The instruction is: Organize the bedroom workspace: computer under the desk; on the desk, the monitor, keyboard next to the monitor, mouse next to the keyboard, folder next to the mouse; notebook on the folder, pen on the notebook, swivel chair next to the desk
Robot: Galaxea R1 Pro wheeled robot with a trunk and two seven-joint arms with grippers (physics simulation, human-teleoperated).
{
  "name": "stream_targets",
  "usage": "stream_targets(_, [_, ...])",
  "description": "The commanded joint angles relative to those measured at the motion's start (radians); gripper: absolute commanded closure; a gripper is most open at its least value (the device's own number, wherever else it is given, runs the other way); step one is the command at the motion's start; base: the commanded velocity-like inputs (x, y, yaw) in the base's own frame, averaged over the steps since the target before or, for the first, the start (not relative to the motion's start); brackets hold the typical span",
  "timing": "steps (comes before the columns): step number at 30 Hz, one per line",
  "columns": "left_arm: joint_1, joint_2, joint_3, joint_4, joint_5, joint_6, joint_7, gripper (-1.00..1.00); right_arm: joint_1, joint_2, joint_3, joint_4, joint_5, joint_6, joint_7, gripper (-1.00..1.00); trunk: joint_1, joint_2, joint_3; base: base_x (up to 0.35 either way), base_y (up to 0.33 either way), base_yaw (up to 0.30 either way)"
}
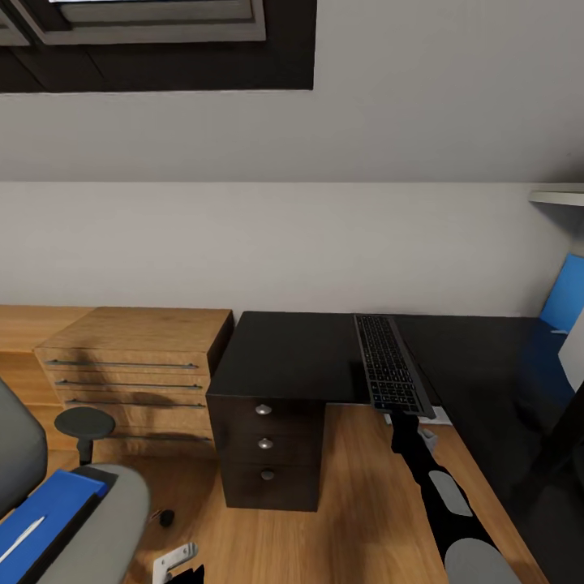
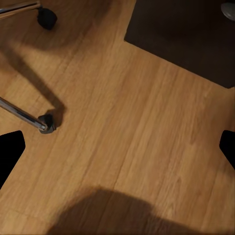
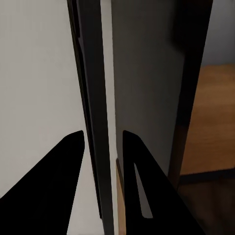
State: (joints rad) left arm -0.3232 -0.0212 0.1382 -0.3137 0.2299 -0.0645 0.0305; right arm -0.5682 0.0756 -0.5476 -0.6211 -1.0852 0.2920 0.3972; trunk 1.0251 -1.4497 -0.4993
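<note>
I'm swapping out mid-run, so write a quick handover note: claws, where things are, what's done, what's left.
Right claw: shut on the keyboard, held by its near end over the desk; not yet set down.
Left claw: open, holding nothing, hanging over the wood floor near a castor of the swivel chair.
Folder: lying on the chair seat, a thin white item on top.
Another blue object sits at the desk's far right.
Done: nothing finished yet.
Left: place the keyboard, move the folder to the desk, bring the chair in. The rest of the desk setup needs checking.
</note>
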Motion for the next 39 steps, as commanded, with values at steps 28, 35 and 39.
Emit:
stream_targets(28, [0.000, 0.001, 0.000, 0.005, 0.008, -0.001, 0.003, -1.00, -0.001, 0.002, -0.006, 0.001, -0.009, 0.008, 0.000, 1.00, 0.000, -0.001, -0.001, 0.004, -0.003, 0.000])
stream_targets(35, [0.000, 0.002, 0.001, 0.005, 0.008, -0.002, 0.003, -1.00, -0.001, 0.001, -0.006, 0.001, -0.010, 0.007, 0.000, 1.00, 0.000, -0.001, -0.001, 0.000, 0.000, 0.000])
stream_targets(39, [0.000, 0.002, 0.001, 0.005, 0.008, -0.002, 0.003, -1.00, -0.001, 0.001, -0.006, 0.001, -0.010, 0.007, 0.000, 1.00, 0.000, -0.001, -0.001, 0.000, 0.000, 0.000])
